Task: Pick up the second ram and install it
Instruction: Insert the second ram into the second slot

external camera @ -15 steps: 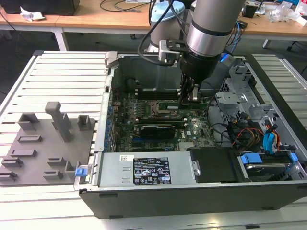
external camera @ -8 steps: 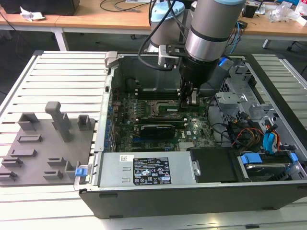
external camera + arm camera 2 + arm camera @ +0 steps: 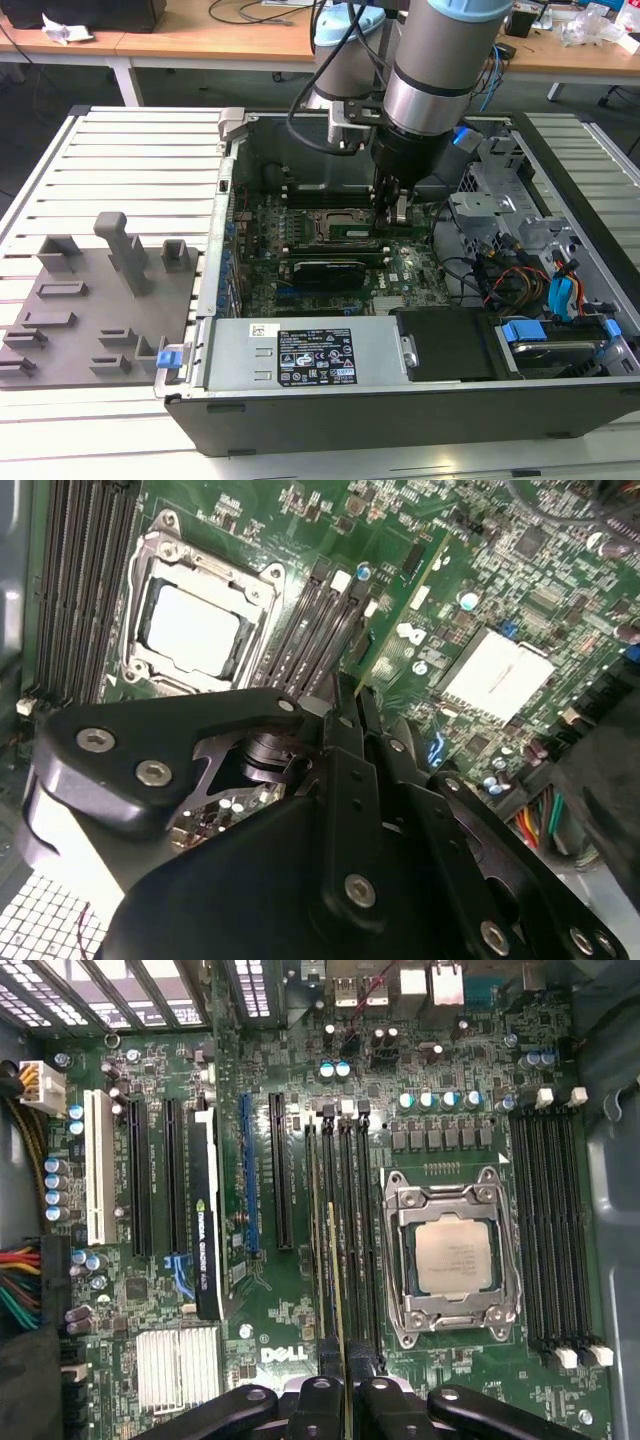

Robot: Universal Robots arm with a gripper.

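The second ram (image 3: 335, 1280) appears edge-on as a thin green stick, running along the black memory slots (image 3: 350, 1210) beside the CPU socket (image 3: 455, 1255). My gripper (image 3: 345, 1385) is shut on its near end, with one finger on each side. In the second wrist view the ram (image 3: 372, 655) juts out from the gripper (image 3: 345, 695) over the board beyond the slots next to the socket (image 3: 195, 630). In the exterior view the gripper (image 3: 392, 222) hangs low inside the open computer case (image 3: 400, 410), with the green stick (image 3: 355, 232) just over the board.
A wide black card (image 3: 205, 1220) stands in an expansion slot beside the memory slots. More memory slots (image 3: 550, 1230) lie on the socket's other side. Cables and drive bays (image 3: 520, 270) crowd the case at the exterior view's right. A grey foam tray (image 3: 90, 300) lies outside the case.
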